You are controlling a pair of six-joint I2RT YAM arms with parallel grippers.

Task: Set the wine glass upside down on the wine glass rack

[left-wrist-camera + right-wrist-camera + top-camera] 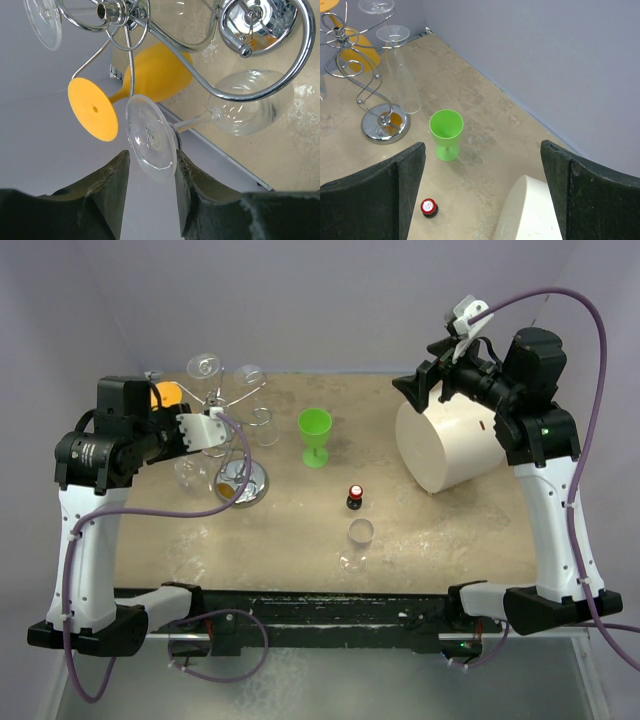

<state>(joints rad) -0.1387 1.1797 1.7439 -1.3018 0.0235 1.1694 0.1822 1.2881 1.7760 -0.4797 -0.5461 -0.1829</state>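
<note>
The silver wine glass rack [244, 484] stands at the left, with its round base and curled wire arms; it also shows in the left wrist view [260, 87] and the right wrist view [381, 125]. A clear wine glass [250, 102] hangs upside down with its stem in a curled arm. Its round foot [150, 137] lies between the tips of my left gripper [151, 151]. The jaws stand partly apart; a thin gap shows at the left finger [112, 175]. My right gripper [482, 145] is wide open and empty, high above the white cylinder [450, 445].
Other clear glasses [204, 366] hang on the rack. An orange plastic goblet [150, 70] hangs upside down on it. A green goblet [315, 435], a small red-capped bottle [355, 497] and a clear glass [358, 540] stand mid-table. Grey walls close in at the back.
</note>
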